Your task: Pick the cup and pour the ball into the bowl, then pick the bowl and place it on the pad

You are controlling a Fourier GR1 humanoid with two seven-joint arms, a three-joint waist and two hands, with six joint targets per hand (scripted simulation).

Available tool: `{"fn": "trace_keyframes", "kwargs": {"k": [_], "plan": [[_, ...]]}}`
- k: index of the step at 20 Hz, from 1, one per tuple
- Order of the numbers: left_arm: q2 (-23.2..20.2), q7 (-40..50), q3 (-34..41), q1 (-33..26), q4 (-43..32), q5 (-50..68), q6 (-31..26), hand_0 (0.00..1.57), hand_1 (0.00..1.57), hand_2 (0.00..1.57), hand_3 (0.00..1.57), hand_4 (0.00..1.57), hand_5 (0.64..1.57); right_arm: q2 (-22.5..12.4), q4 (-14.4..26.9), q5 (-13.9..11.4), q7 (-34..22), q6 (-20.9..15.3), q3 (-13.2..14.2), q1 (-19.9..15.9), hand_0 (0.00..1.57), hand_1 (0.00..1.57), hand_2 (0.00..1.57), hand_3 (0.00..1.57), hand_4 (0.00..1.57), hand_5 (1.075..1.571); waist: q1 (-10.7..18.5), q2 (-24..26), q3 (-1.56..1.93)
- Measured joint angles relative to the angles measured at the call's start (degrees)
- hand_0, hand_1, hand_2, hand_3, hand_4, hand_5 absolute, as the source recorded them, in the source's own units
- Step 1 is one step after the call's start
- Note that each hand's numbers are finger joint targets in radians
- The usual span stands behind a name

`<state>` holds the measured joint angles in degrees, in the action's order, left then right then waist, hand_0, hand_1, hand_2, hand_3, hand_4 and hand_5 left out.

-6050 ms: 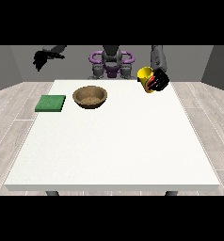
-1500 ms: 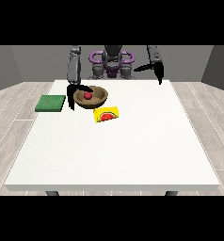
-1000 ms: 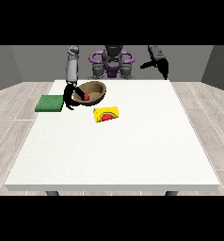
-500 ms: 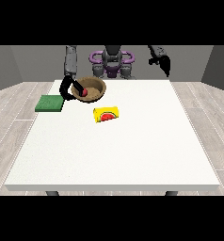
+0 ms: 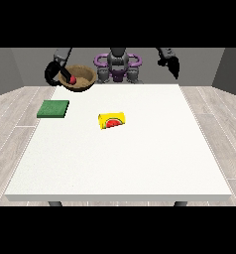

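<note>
A brown bowl (image 5: 83, 78) hangs in the air above the table's far left corner, tilted toward the camera, with a red ball (image 5: 73, 79) inside it. The hand at the view's left (image 5: 54, 72) is curled round the bowl's left rim. A yellow cup (image 5: 113, 120) with a red mark lies on its side near the middle of the white table (image 5: 140, 158). A green pad (image 5: 53, 108) lies flat at the table's left edge, below and in front of the bowl. The hand at the view's right (image 5: 172, 64) hangs raised beyond the far right corner, holding nothing.
The robot's purple and grey torso (image 5: 118, 67) stands behind the table's far edge. Grey plank floor surrounds the table on both sides.
The bowl, with the ball in it, has been lifted off the table and carried up and to the left. The cup has stayed on its side. The hand at the right barely moved.
</note>
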<state>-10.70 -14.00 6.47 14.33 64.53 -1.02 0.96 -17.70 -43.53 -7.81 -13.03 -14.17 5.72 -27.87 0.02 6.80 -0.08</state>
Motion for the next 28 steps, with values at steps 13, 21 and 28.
{"fn": "trace_keyframes", "kwargs": {"k": [13, 21, 28], "plan": [[-10.6, -3.6, 9.8, 4.6, 1.8, 8.9, -10.0, 0.0, 0.0, 0.0, 0.0, 1.3, 1.571, -12.5, 0.7, 4.6, 7.3, 6.0, 9.8, -1.1, 1.57, 1.57, 1.57, 0.0, 0.86, 1.57, 4.5, -12.1, 0.07], [-23.9, -6.6, 21.0, 7.2, -5.9, 16.8, -19.9, 0.0, 0.0, 0.0, 0.0, 1.21, 1.563, -14.3, 1.4, 6.7, 13.2, 6.5, 13.2, -1.1, 1.57, 1.57, 1.57, 0.0, 0.76, 1.567, 4.7, -17.8, 0.08], [-26.3, -9.4, 22.9, 6.8, -6.9, 18.4, -22.8, 0.0, 0.0, 0.0, 0.0, 1.18, 1.552, -18.1, 6.4, 7.8, 14.7, 4.2, 17.3, -2.9, 1.09, 1.09, 1.23, 1.16, 0.0, 1.523, 6.1, -21.1, 0.1]]}}
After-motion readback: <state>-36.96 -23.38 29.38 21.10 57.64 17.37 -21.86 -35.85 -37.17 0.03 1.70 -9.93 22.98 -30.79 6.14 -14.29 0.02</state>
